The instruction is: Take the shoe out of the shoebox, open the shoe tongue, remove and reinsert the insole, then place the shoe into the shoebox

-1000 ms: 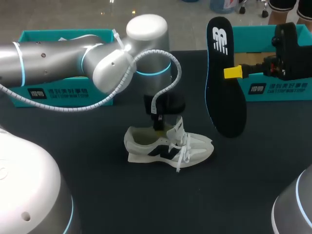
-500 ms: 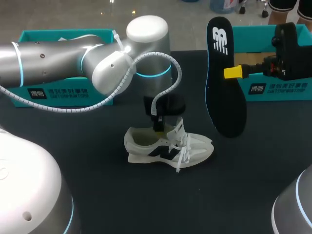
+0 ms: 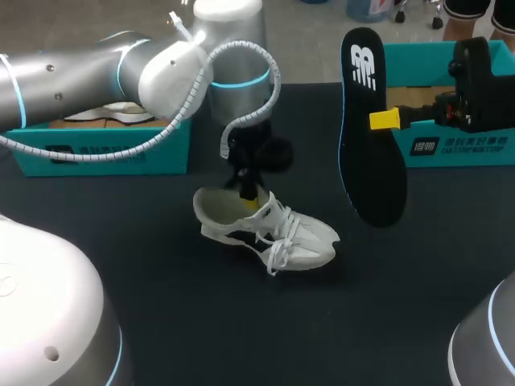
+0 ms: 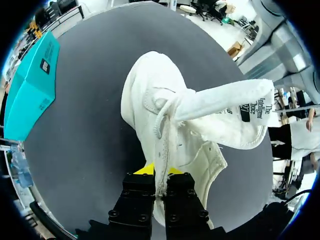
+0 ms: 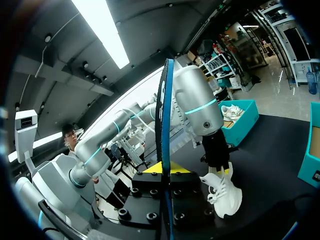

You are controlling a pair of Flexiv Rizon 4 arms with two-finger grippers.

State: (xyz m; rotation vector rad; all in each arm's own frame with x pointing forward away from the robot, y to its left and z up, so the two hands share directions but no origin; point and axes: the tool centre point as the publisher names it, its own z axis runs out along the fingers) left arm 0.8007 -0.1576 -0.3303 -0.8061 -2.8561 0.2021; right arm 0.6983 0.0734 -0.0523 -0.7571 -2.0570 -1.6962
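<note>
- Shoe, white with a black side mark: near the middle of the dark table, heel toward the left arm's side, toe toward the near right; cannot tell whether the heel rests on the table or hangs just off it.
- Tongue: folded well out of the shoe's opening, inner face showing in the left wrist view; laces loose along the eyelet row.
- Left gripper: down at the shoe's opening, fingers closed tight on the shoe's side wall by the eyelets, one inside and one outside, yellow tips just showing on either side of the white edge.
- Insole, black with a white mark: out of the shoe, held upright in the air to the right of it and well apart from it, seen edge-on from the right wrist.
- Right gripper: clamped across the insole from both faces, about halfway along its length.
- Left shoebox, teal: at the table's far left, under the left arm, a second white shoe inside.
- Right shoebox, teal: at the far right, behind the right gripper.
</note>
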